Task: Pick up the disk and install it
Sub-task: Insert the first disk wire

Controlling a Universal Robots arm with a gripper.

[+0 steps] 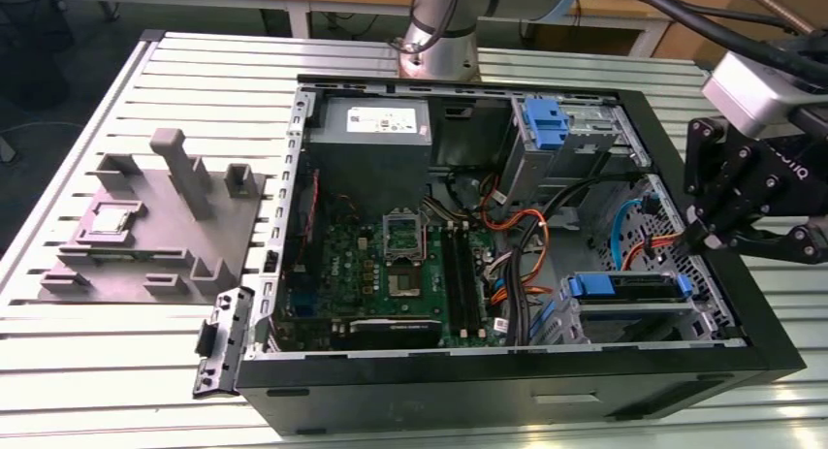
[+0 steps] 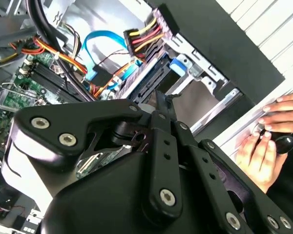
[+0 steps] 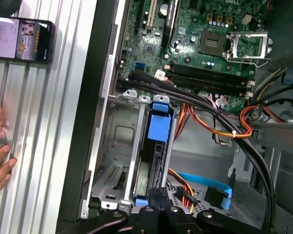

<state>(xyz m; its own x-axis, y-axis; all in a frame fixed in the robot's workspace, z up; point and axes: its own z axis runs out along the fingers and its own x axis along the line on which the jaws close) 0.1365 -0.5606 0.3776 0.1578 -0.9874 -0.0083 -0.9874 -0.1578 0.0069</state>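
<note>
The disk point(image 1: 627, 286), with its blue bracket, lies in the drive bay at the front corner of the open computer case point(image 1: 763, 333), on the exterior view's right. In the first wrist view the disk point(image 3: 158, 127) sits in a bay slot between metal rails, its blue tab facing the motherboard. My gripper point(image 1: 707, 240) hangs over the case's right wall, just above and beside the bay. Its fingers are shut with nothing between them. In the first wrist view the gripper point(image 3: 158, 193) hovers over the disk's far end. The second wrist view shows the gripper point(image 2: 162, 100) pointing down at the bay.
An upright blue carrier point(image 1: 546, 119) and a grey power-supply box point(image 1: 375, 129) stand at the back of the case. Cables point(image 1: 530, 245) cross beside the motherboard point(image 1: 388, 265). A grey fixture point(image 1: 155, 226) sits on the slatted table. A person's hand point(image 2: 268, 141) rests on the table beside the case.
</note>
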